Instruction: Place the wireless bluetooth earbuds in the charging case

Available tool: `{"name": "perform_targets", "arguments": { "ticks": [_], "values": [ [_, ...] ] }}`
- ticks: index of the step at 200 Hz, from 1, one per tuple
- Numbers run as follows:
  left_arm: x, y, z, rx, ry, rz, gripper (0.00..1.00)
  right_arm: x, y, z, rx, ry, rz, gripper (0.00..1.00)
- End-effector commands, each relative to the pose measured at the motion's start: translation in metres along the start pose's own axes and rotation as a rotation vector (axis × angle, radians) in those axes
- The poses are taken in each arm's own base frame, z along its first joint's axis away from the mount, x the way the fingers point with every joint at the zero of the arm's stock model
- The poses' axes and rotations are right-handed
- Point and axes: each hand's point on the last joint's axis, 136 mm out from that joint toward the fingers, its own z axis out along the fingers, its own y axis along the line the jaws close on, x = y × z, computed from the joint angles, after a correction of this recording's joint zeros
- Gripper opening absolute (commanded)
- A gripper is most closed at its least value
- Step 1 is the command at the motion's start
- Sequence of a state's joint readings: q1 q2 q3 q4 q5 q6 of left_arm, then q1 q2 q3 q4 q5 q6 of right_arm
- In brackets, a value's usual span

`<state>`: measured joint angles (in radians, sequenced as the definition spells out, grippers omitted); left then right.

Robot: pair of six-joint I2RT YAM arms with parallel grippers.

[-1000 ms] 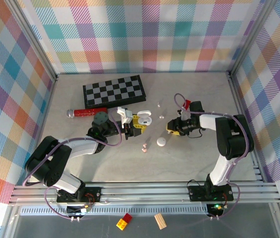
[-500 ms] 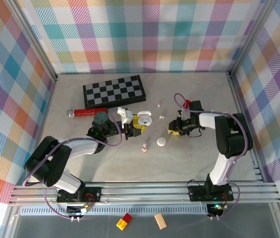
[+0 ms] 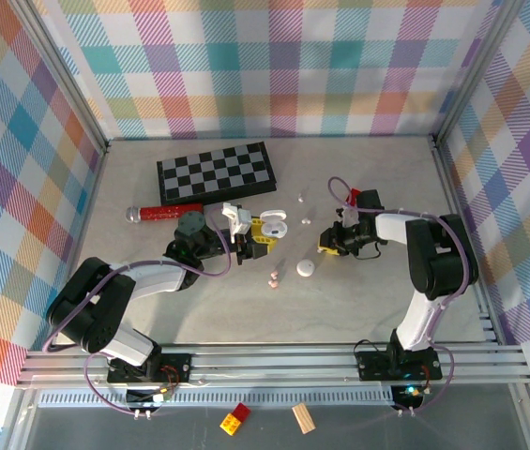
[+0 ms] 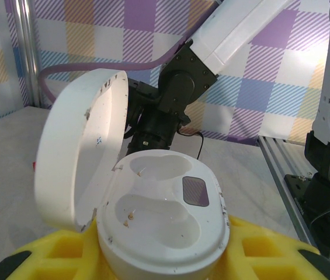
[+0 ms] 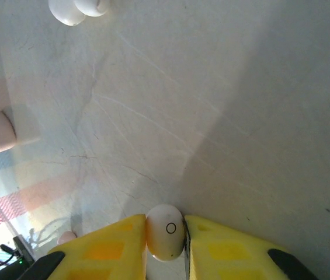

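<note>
Right wrist view: right gripper (image 5: 166, 221) tight around white earbud (image 5: 165, 232), long axis parallel to fingers (image 5: 115, 245).

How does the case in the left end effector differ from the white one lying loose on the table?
The held case is clamped in the left end effector, lid open, both wells empty; the loose case lies untouched on the table, apparently closed. Both are white, pebble-shaped.

The open white plastic charging case (image 4: 166, 224) looks smooth, faintly glossy. The small white oval plastic earbud (image 5: 166, 232) shines; the pale grey tabletop (image 5: 223, 105) is matt, finely scratched.
</note>
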<state>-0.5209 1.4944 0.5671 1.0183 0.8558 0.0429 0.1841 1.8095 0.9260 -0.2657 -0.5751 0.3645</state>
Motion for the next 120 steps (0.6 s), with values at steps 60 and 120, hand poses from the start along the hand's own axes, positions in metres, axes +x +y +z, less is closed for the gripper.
{"name": "perform_targets", "arguments": {
  "ticks": [60,120],
  "values": [
    [-0.012,0.001,0.001,0.011,-0.027,0.057,0.36,0.007,0.005,-0.041,0.328,-0.111,-0.054,0.18],
    [-0.011,0.007,-0.001,-0.007,-0.027,0.063,0.36,0.012,0.022,-0.059,0.57,-0.139,-0.202,0.18]
  ]
}}
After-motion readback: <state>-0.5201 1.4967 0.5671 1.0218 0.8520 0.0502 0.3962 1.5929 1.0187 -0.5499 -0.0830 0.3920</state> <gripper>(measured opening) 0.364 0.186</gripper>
